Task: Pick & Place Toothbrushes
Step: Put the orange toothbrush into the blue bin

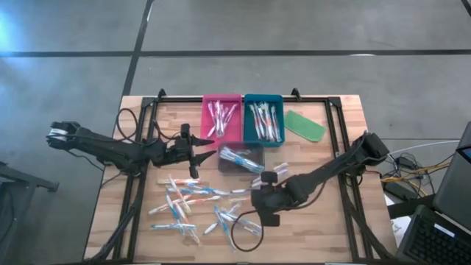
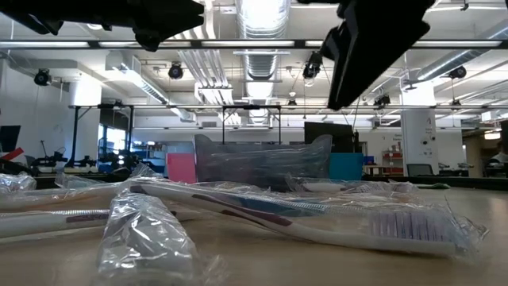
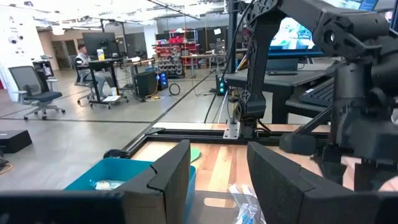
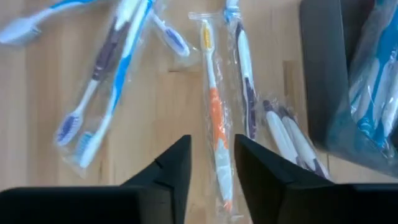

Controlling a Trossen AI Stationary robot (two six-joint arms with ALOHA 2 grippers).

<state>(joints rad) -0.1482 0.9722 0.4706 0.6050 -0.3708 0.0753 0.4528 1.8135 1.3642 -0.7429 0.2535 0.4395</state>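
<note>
Showing only in the right wrist view: right gripper (image 4: pixel 212 163) part-open, empty, straddling an orange toothbrush (image 4: pixel 217 127).

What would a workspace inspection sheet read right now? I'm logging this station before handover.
Surface: wooden table, black frame.
Job's things: wrapped toothbrushes scattered at front; more in pink tray, teal tray, dark tray.
Clutter: flat green piece beside teal tray.
End effectors: left end effector open, empty, near dark tray; right end effector open over orange toothbrush.
Cables: bundle off table's right.
Surroundings: lab, desks, chairs.
</note>
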